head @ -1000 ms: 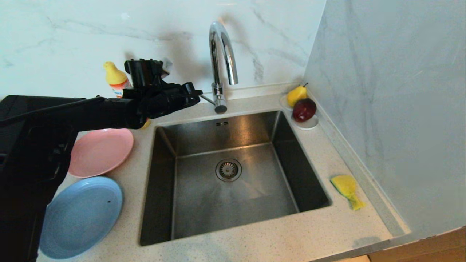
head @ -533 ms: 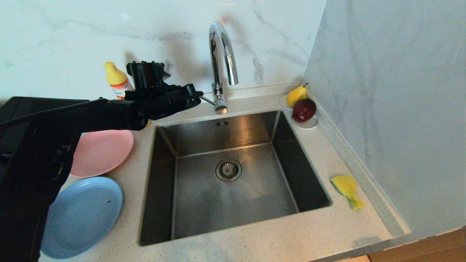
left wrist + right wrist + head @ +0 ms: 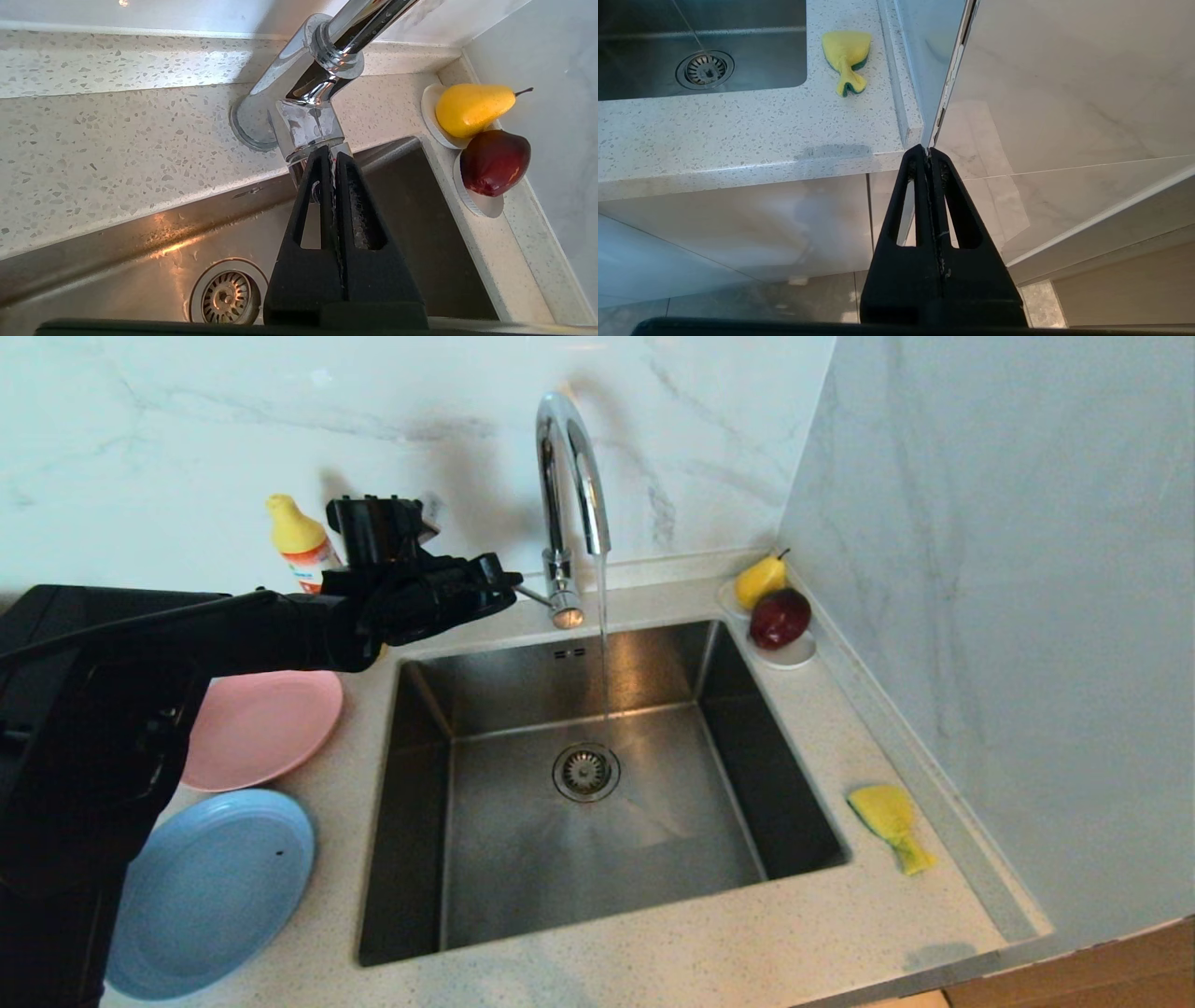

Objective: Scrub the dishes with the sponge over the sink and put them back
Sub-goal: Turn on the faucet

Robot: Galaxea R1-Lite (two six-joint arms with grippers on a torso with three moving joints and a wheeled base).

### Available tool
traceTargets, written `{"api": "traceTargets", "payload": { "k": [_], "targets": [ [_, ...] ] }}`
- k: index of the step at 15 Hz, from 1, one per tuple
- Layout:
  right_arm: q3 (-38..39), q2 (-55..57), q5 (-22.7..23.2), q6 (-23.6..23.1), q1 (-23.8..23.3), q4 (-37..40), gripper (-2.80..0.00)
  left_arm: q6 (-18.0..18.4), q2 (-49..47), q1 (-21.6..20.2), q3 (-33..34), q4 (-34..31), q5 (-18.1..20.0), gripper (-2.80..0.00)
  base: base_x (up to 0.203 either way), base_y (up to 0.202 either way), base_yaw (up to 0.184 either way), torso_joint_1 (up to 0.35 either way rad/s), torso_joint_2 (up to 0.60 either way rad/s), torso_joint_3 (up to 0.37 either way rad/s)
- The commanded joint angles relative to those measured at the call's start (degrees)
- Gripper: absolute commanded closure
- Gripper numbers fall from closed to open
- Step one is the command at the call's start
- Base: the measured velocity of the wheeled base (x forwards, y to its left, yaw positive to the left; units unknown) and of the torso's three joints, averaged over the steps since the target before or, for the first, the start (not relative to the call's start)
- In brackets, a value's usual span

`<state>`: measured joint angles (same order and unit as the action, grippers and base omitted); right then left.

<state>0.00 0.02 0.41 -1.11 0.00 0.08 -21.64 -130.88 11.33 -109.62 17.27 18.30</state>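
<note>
My left gripper (image 3: 509, 583) is shut with nothing between its fingers, and its tips (image 3: 329, 156) rest against the side lever of the chrome tap (image 3: 569, 476). Water runs from the spout into the steel sink (image 3: 523, 859), landing near the drain strainer (image 3: 585, 771). A pink plate (image 3: 266, 723) and a pale-blue plate (image 3: 210, 891) lie on the counter left of the sink, partly behind my left arm. The yellow sponge (image 3: 892, 826) lies on the counter right of the sink. My right gripper (image 3: 927, 153) is held shut higher than the counter, out beyond its front edge, near the sponge (image 3: 845, 56).
A yellow-capped bottle (image 3: 297, 546) stands by the back wall behind my left gripper. A yellow pear (image 3: 761, 581) and a dark red fruit (image 3: 780, 616) sit on small white saucers in the back right corner. A wall (image 3: 1008, 616) closes the right side.
Water has started flowing from the tap. My left gripper has stayed against the lever, barely shifting. The plates and the sponge have not moved.
</note>
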Motion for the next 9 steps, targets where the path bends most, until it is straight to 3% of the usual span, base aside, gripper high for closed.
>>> {"api": "traceTargets", "payload": {
  "k": [1, 9],
  "targets": [
    [0.0, -0.02, 0.03, -0.03, 0.0, 0.01, 0.0, -0.21, 0.24, 0.01, -0.07, 0.04, -0.46, 0.0, 0.0, 0.0, 0.0, 0.0, 0.0, 0.0],
    [0.0, -0.03, 0.03, -0.03, 0.0, 0.01, 0.0, -0.25, 0.8, -0.16, -0.33, 0.23, -0.55, 0.0, 0.0, 0.0, 0.0, 0.0, 0.0, 0.0]
  ]
}}
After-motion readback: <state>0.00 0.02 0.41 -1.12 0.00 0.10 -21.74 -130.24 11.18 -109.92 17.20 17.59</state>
